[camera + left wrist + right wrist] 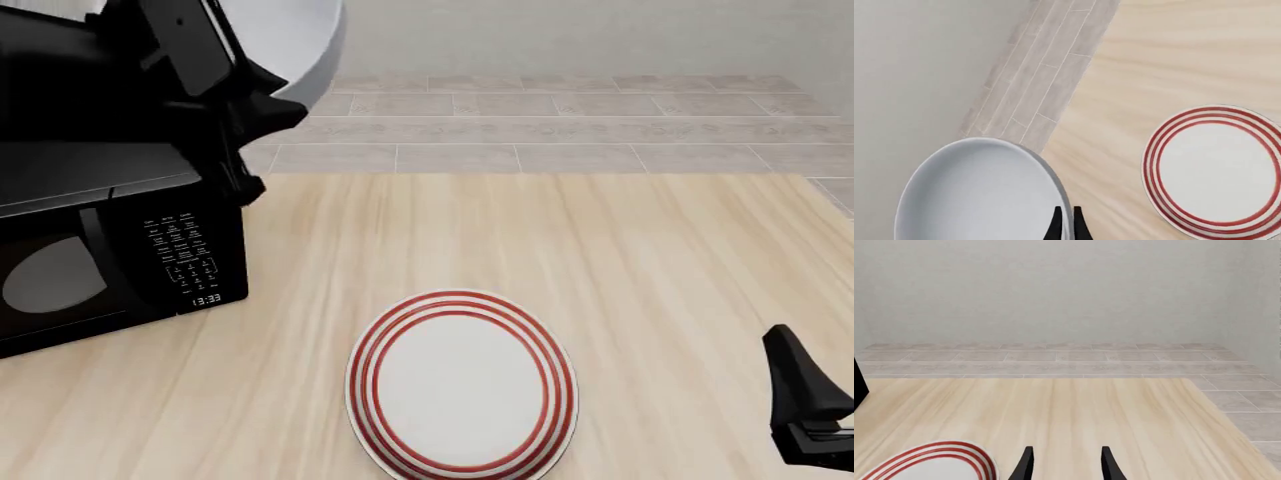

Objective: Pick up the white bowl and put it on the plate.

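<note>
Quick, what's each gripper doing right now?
Left gripper: closed on the white bowl's rim.
Right gripper: open, holding nothing.

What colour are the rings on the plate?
Red, three rings around the white plate. The front view shows them best.

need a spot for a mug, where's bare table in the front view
Bare wood lies right of the plate up to the right pincer, and behind the plate toward the tiled floor. The left is crowded: the microwave sits there, with the left pincer holding the white bowl above it.
</note>
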